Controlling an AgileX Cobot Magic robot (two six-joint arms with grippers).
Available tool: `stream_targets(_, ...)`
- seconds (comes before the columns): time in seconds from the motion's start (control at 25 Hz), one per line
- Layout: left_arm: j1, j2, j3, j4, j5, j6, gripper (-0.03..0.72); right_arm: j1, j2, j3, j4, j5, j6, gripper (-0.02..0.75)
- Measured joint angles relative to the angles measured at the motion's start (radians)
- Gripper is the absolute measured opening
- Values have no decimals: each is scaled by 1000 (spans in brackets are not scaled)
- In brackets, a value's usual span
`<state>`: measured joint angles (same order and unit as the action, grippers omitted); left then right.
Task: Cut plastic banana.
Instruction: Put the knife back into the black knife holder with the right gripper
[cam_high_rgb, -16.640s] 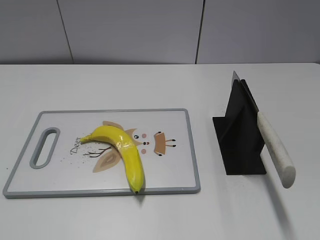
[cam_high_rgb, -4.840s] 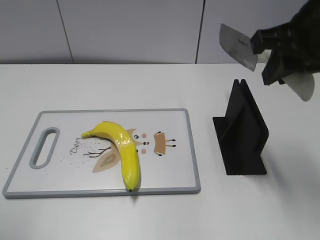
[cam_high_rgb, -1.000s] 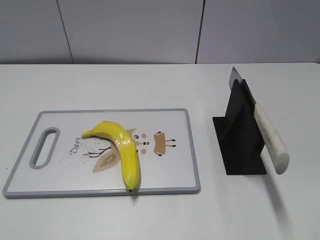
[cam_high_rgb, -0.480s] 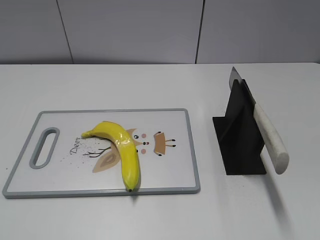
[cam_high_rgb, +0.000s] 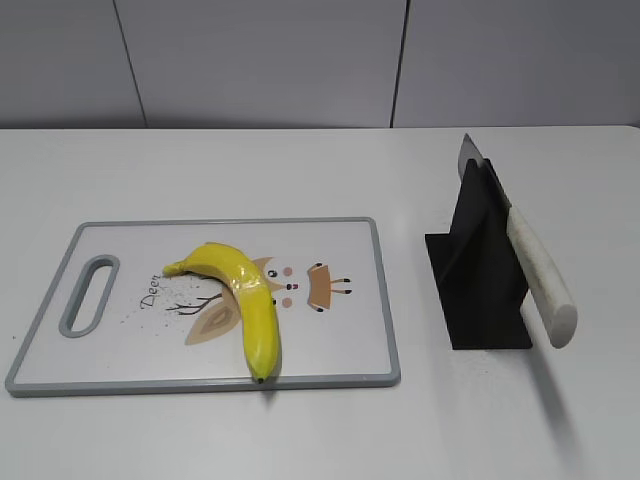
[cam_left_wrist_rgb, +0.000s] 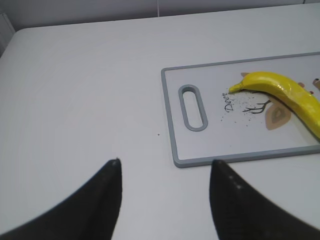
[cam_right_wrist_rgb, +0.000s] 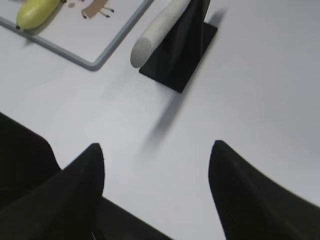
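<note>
The plastic banana (cam_high_rgb: 246, 299) is lying on the cutting board (cam_high_rgb: 340, 340), curving across the printed deer picture with its dark tip near the board's front rim. In the left wrist view, the left jaws (cam_left_wrist_rgb: 165, 197) are hanging released over bare desk (cam_left_wrist_rgb: 75, 100), both black fingers spread wide with nothing between them; the board's handle slot (cam_left_wrist_rgb: 193, 107) is sitting ahead of the jaws and the banana is lying farther ahead and off to the right, well apart from them. In the right wrist view, the right jaws (cam_right_wrist_rgb: 156, 187) are likewise gaping, holding nothing; ahead of them the knife (cam_high_rgb: 530, 265) is resting in the black stand (cam_high_rgb: 480, 270), its pale handle (cam_right_wrist_rgb: 157, 32) pointing back toward the jaws, and the banana's tip is showing at the far upper left.
</note>
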<state>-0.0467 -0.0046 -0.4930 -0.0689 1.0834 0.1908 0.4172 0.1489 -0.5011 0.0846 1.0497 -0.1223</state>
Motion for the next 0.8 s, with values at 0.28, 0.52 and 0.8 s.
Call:
stream_targets(0.28, 0, 0, 0, 0, 0, 0, 542, -24, -150, 0, 1, 2, -1, 517)
stream_targets(0.52, 1, 0, 0, 0, 0, 0, 529, -207, -155, 0, 6, 2, -1, 516)
stream_targets(0.8, 1, 0, 0, 1, 0, 0, 521, -407, -155, 0, 6, 2, -1, 516)
